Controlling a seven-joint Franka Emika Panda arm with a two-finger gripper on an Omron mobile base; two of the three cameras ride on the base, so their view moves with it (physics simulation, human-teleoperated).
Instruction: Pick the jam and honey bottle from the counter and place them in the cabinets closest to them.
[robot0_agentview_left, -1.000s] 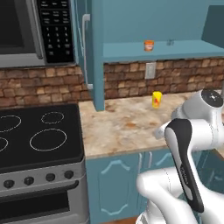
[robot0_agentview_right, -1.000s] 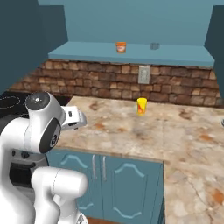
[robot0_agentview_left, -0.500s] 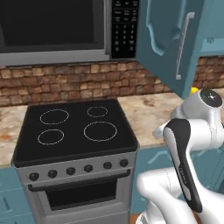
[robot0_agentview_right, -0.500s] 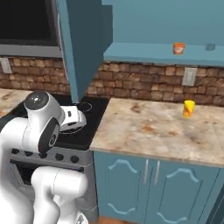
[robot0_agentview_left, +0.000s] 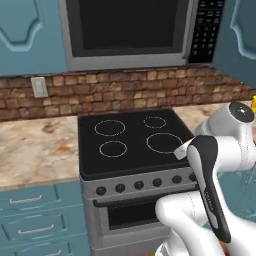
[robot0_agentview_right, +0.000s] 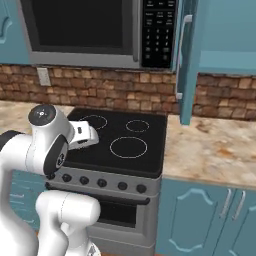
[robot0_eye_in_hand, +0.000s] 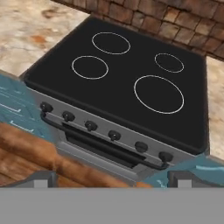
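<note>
Driving left, my base has swung both base views from the shelf to the stove (robot0_agentview_left: 135, 142). Neither jar nor bottle shows now; worktop (robot0_agentview_right: 215, 150) flanks it. My tool (robot0_eye_in_hand: 111, 181) hangs open, empty, above four burner rings and six knobs.

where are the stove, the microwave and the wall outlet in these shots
stove (robot0_eye_in_hand: 131, 74), hand view, black glass top between the burner rings
microwave (robot0_agentview_left: 127, 25), left base view, dark door window
wall outlet (robot0_agentview_left: 38, 87), left base view, middle of its plate
</note>
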